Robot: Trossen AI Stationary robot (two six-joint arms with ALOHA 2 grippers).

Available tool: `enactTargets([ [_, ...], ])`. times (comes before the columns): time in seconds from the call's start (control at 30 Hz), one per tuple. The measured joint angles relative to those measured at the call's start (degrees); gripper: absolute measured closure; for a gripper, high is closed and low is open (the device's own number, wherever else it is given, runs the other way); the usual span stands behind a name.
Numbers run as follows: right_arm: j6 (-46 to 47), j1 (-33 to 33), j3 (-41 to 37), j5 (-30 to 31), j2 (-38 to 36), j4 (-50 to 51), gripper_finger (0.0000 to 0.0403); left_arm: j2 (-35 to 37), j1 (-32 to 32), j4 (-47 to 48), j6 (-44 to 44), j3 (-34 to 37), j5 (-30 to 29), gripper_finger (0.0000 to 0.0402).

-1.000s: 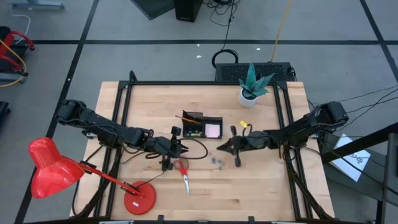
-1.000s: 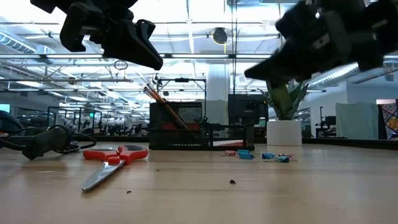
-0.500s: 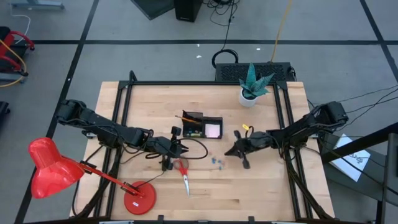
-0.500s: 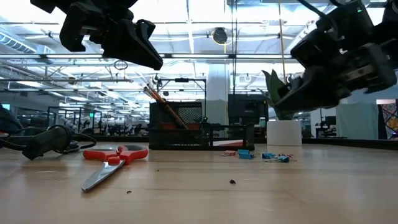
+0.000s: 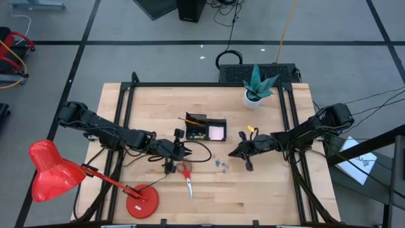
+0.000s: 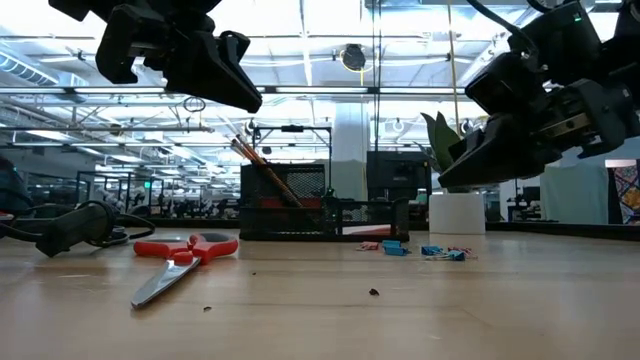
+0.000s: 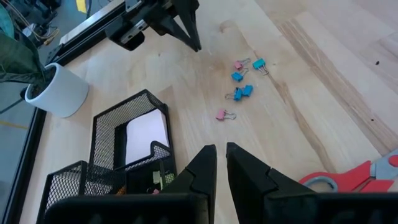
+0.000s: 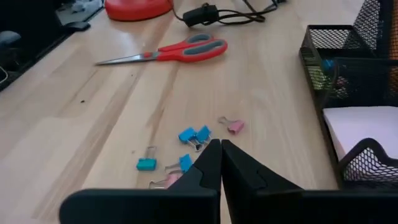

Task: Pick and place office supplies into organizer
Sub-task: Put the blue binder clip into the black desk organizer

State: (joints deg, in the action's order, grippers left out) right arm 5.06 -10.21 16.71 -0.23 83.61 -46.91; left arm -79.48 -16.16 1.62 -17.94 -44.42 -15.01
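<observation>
The black mesh organizer (image 5: 205,128) stands mid-table, with orange pencils (image 6: 262,168) leaning in its tall compartment and a pink sticky-note pad (image 8: 356,127) in the low one. Red-handled scissors (image 5: 187,174) lie flat on the table in front of it. Several small blue and pink clips (image 8: 186,140) lie loose to the right of the scissors. My left gripper (image 7: 221,152) hovers above the table between scissors and organizer, a narrow gap between its fingers, nothing in it. My right gripper (image 8: 219,146) is shut, empty, hanging just right of the clips (image 5: 221,164) and above the wood.
A red desk lamp (image 5: 50,171) with its round base (image 5: 142,202) stands at the near left. A black cable (image 5: 199,151) loops by the left gripper. A white plant pot (image 5: 254,98) sits at the far right. A small yellow piece (image 5: 250,128) sits on my right gripper.
My right gripper has sunk toward the table and drawn back a little toward the table's right edge, away from over the clips, and has stayed shut. It has moved only slightly in the last half second. Nothing on the table has moved.
</observation>
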Motion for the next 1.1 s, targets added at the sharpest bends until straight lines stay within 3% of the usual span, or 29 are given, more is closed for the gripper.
enactTargets([
  [0.13,-4.8,-2.0,0.4,0.2,0.0,2.4,0.0389,0.0,0.2,0.0,0.0,0.0,0.0,0.0355],
  [0.27,-4.9,-4.8,5.0,9.2,0.0,10.2,0.0351,0.0,0.4,0.2,0.7,0.0,0.0,0.0355],
  [0.4,-2.3,-7.3,9.0,9.2,1.1,12.8,0.0301,0.0,0.4,0.4,0.4,0.0,0.0,0.0355],
  [0.67,4.9,-8.6,9.8,8.1,4.7,15.5,0.0226,0.0,0.4,0.4,1.5,0.0,0.0,0.0355],
  [0.87,5.6,-11.3,10.3,6.1,5.8,15.0,0.0217,0.0,0.4,0.4,1.3,0.0,0.0,0.0355],
  [1.1,6.4,-12.2,15.1,7.7,10.8,16.2,0.0238,0.0,0.4,-0.1,0.7,0.0,0.0,0.0355],
])
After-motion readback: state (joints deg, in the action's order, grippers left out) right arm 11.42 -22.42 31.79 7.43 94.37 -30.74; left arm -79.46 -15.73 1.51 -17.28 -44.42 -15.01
